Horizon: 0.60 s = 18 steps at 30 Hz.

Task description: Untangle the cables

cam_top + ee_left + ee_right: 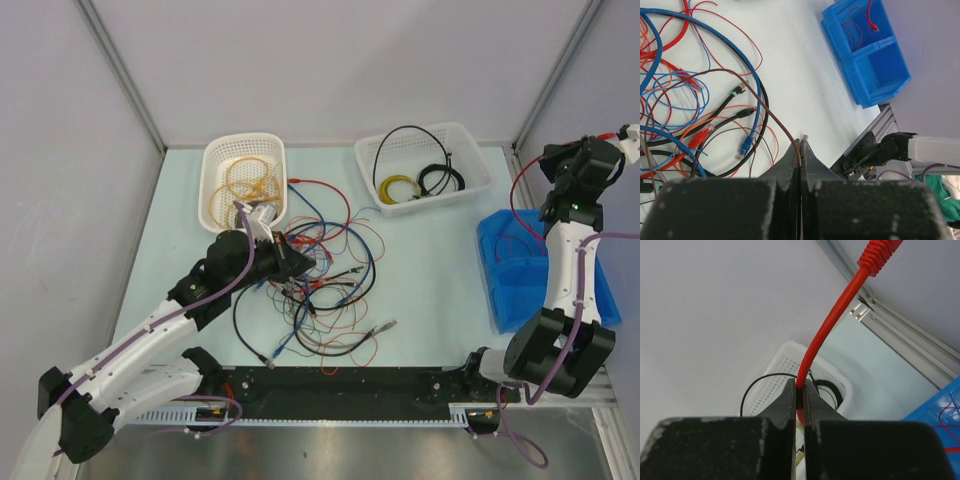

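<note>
Cables (pixel 318 272) tangle mid-table, well apart from blue bin (pixel 505 290).

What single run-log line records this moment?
left gripper: shut on brown wire | right gripper: shut on red cable | cables: tangled

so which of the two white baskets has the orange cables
The left basket: its coils are orange, while the right basket holds a yellow coil and black ones.
</note>
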Available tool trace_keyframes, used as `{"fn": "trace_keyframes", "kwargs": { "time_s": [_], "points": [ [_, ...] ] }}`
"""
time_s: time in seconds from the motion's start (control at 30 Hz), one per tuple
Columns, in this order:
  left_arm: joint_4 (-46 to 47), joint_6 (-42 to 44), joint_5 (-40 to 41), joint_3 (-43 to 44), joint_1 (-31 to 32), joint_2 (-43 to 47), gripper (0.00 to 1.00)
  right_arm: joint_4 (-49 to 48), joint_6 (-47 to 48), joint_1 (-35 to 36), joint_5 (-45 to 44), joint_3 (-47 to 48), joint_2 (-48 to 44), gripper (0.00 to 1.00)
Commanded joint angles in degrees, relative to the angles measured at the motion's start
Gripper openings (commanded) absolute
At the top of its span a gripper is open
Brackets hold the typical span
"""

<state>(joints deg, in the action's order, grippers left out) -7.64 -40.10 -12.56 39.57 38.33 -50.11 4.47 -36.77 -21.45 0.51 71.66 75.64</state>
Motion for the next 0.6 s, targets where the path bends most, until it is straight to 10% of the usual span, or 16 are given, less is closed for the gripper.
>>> {"fn": "trace_keyframes", "kwargs": {
  "time_s": [0.0, 0.17, 0.3, 0.57],
  "points": [
    [1.57, -0.33, -2.03, -0.46, -0.36, 0.27, 0.00, -13.08, -3.30, -2.28, 7.21, -2.40, 2.40, 0.00],
    [2.36, -0.68, -2.12, -1.07, -0.27, 0.10, 0.00, -13.61, -4.44, -2.28, 7.49, -5.29, 2.69, 0.02],
    [3.15, -0.60, -1.95, -0.81, -0.27, -0.25, 0.00, -15.28, -8.57, -1.93, 5.64, -9.95, -2.94, 0.43],
    [3.51, -0.95, -3.35, 0.68, -0.36, -1.05, 0.00, -14.75, -9.54, 4.83, 3.35, -10.05, -14.01, 0.58]
  ]
}}
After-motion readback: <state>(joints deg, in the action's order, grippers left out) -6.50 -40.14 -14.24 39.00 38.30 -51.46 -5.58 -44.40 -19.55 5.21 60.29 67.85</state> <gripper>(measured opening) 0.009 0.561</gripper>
